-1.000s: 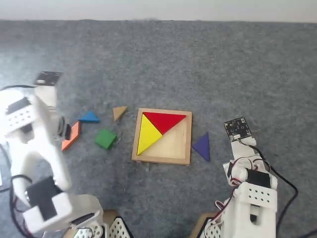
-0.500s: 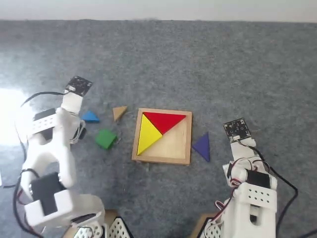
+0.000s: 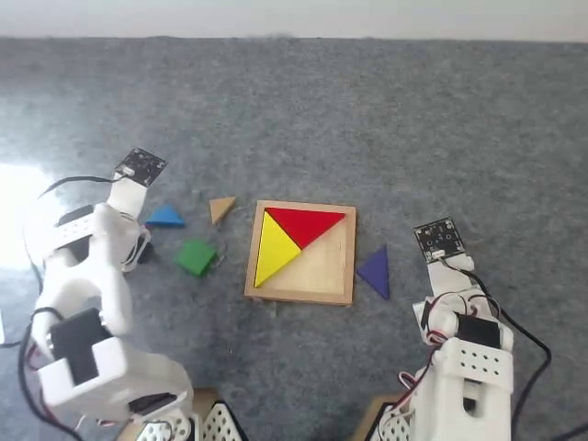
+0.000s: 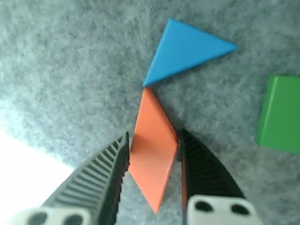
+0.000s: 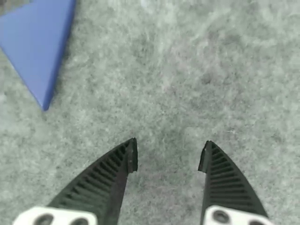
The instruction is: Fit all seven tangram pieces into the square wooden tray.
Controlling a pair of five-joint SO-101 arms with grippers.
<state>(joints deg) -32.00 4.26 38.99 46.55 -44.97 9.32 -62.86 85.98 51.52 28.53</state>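
The square wooden tray [image 3: 326, 266] holds a red triangle [image 3: 303, 223] and a yellow triangle [image 3: 272, 248]. An orange parallelogram [image 4: 152, 161] lies flat on the carpet with my left gripper [image 4: 153, 138] part open around it, one finger beside each long edge. Its far tip touches a light blue triangle [image 4: 185, 49] [image 3: 165, 217]. A green square [image 3: 196, 256] [image 4: 281, 115] and a small tan triangle [image 3: 220, 209] lie left of the tray. Right of the tray lies a dark blue triangle [image 3: 376, 270] [image 5: 35, 35]. My right gripper [image 5: 168, 157] is open over bare carpet near it.
Grey carpet covers the whole table. The left arm [image 3: 87, 266] stands over the leftmost pieces and the right arm [image 3: 459, 340] rises at the front right. Open carpet stretches behind the tray.
The left arm swung in from the far left and came down over the orange parallelogram, hiding it in the high view. The right arm kept still.
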